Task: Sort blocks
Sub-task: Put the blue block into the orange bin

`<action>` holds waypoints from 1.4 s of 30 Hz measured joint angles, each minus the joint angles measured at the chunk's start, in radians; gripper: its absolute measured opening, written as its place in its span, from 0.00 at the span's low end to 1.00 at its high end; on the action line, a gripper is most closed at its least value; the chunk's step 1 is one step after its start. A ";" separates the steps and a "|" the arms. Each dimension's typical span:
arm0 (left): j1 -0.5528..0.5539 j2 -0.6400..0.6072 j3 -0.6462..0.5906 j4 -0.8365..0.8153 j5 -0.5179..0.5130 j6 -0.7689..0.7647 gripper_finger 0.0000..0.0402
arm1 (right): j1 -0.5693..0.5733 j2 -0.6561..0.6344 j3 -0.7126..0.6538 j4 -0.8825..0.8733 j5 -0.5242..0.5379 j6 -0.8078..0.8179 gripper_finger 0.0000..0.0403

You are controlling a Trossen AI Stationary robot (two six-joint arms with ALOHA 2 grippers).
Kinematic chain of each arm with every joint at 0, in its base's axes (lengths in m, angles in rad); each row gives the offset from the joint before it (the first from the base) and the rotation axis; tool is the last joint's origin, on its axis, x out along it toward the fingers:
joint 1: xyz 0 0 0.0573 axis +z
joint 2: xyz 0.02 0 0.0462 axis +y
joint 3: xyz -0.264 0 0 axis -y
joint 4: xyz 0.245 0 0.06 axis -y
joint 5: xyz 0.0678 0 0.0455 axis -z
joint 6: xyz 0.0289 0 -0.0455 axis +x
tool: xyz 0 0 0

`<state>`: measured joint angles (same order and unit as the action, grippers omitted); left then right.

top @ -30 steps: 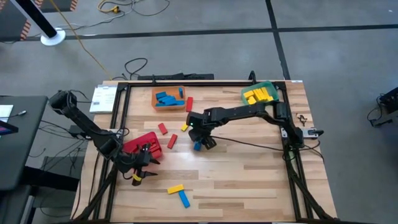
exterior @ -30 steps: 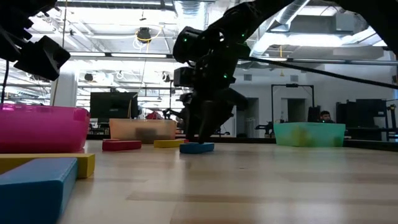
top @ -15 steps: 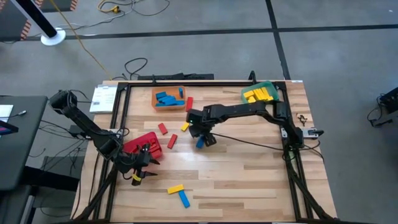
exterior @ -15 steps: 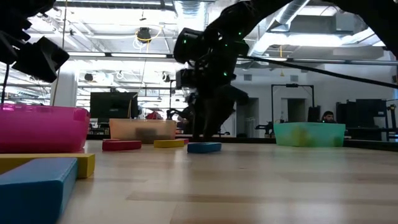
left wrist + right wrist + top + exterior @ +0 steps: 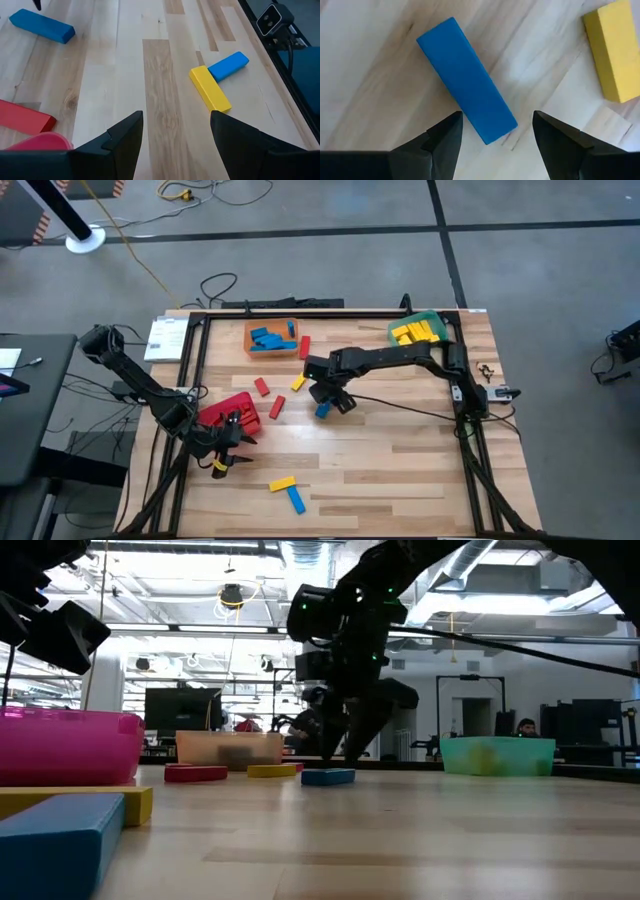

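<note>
Bare tabletop (image 5: 400, 450) surrounds blue block (image 5: 466, 107); right fingers (image 5: 555, 137) wide, left fingers (image 5: 125, 137) wide.

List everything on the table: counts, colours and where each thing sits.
orange bin: one, orange, far edge, holds blue blocks
green bin: one, green, far right corner, holds yellow blocks
red bin: one, red, left side
loose red blocks: three, red, centre-left
loose yellow blocks: two, yellow, one centre, one near edge
loose blue blocks: two, blue, one centre, one near edge
left tool: one, dark, open, beside red bin
right tool: one, dark, open, over centre blue block
</note>
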<state>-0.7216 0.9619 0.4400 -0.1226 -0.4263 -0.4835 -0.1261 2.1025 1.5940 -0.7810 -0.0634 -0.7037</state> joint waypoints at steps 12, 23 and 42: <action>0.000 0.000 0.000 0.000 -0.005 0.007 0.57 | 0.024 -0.001 -0.017 0.027 0.016 -0.064 0.65; 0.000 0.000 0.000 0.008 -0.005 0.005 0.57 | 0.012 0.055 -0.020 0.059 0.016 -0.066 0.65; 0.044 0.000 0.000 0.009 -0.162 0.218 0.57 | 0.069 0.057 0.012 0.032 0.030 0.092 0.27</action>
<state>-0.6771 0.9623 0.4400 -0.1133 -0.5884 -0.2657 -0.0566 2.1591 1.6063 -0.7486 -0.0332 -0.6113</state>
